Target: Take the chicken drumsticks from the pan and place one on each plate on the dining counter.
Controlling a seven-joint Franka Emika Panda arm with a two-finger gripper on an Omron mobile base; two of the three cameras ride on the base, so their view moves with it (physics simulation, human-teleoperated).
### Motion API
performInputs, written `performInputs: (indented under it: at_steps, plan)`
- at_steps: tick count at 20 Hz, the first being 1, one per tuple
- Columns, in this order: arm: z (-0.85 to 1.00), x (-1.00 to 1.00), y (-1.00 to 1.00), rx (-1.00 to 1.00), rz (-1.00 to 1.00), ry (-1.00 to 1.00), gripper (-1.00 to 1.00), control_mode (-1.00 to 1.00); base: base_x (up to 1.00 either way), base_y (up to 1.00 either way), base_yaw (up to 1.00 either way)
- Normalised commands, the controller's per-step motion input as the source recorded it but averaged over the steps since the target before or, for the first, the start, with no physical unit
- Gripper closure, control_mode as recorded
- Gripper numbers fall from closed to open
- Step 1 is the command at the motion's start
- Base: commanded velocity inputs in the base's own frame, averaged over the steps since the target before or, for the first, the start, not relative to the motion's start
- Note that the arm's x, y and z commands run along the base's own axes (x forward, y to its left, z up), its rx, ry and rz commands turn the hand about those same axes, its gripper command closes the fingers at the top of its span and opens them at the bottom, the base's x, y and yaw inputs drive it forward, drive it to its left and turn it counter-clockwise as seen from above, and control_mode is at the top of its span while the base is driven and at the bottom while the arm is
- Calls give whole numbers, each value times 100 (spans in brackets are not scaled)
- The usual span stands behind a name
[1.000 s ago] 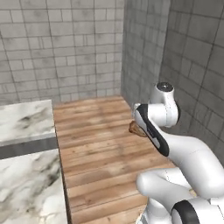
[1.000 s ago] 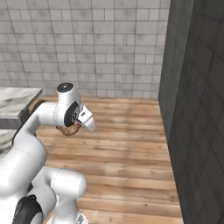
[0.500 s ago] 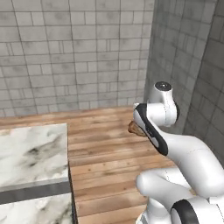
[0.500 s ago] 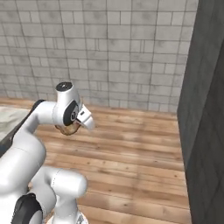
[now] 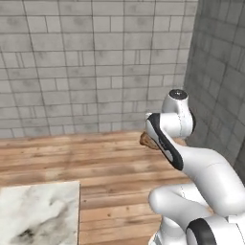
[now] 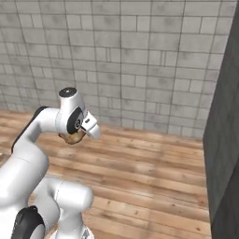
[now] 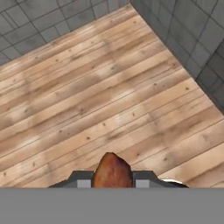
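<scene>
1. Presently carried: one drumstick (image 7: 112,171), glossy orange-brown and lumpy, clamped between the fingers of the gripper (image 7: 113,180). Seen in the hand view as a rounded lump rising between two grey pads.
2. Also seen at the wrist in the left base view (image 5: 147,140) and tucked under the hand in the right base view (image 6: 71,137); small beside the arm's links.
3. Pincer state: jaws drawn together on the drumstick, one on each flank, meat bulging up past them.
4. Position of load: held aloft, well above a wooden plank floor (image 7: 109,105); no contact with anything below.
5. Surroundings: grey tiled wall (image 6: 140,60) ahead; dark wall to the right; corner of a white marble top (image 5: 38,215) at lower left of the left base view, apart from the arm.
6. Handling, judged: light for this gripper; surface probably greasy and slick, so prone to sliding or turning between the pads.
7. Firmness, judged: meat likely soft with some give, stiffer toward the bone; hard squeezing unwise, loose squeezing likely to drop it.
8. Best hold, judged: across the thick fleshy middle, where the pads bite on both sides, much as now.
9. Fragility: low; drop onto the floor the main risk, not breakage.
10. Task standing, judged: transport leg in hand, piece lifted and not yet set on a plate.
</scene>
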Motion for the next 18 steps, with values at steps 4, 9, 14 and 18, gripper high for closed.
performInputs:
  at_steps: [4, 9, 14, 18]
  plan:
    - [0, 0, 0, 0, 0, 0, 100, 100, 100, 0, 28]
    - [0, 0, 0, 0, 0, 0, 100, 100, 100, 0, 42]
    - [0, 0, 0, 0, 0, 0, 100, 100, 100, 0, 52]
    - [0, 0, 0, 0, 0, 0, 100, 100, 98, 0, 60]
